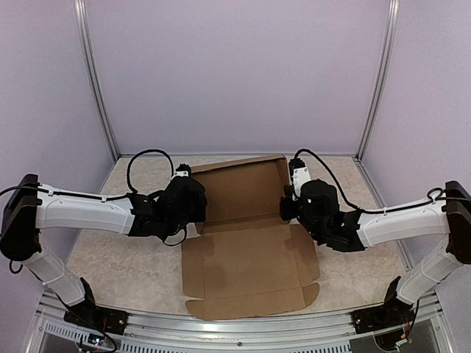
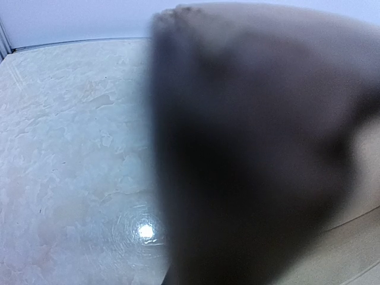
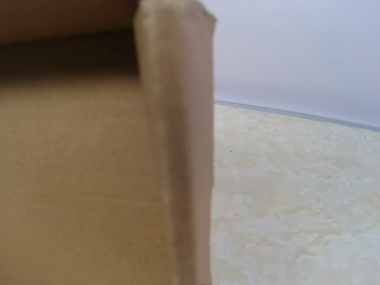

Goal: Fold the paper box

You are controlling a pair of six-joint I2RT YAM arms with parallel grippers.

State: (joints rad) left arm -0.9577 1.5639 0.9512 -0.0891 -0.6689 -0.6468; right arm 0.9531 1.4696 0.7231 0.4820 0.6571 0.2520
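Brown cardboard, the paper box point(image 1: 246, 250) lies on the surface point(image 1: 125, 257) in front of us. Our left end effector point(image 1: 193, 202) and right end effector point(image 1: 291, 206) are closed on its side walls point(image 3: 178, 148). Push too hard and we could crush a wall or slide it.

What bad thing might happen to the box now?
1. The left gripper and right gripper are shut at the raised side walls of the paper box; a slip may let a wall flop flat.
2. Squeezing or twisting there might crease the thin cardboard.
3. The wide near flap lies flat by the front edge of the table; a tug could slide the box that way.
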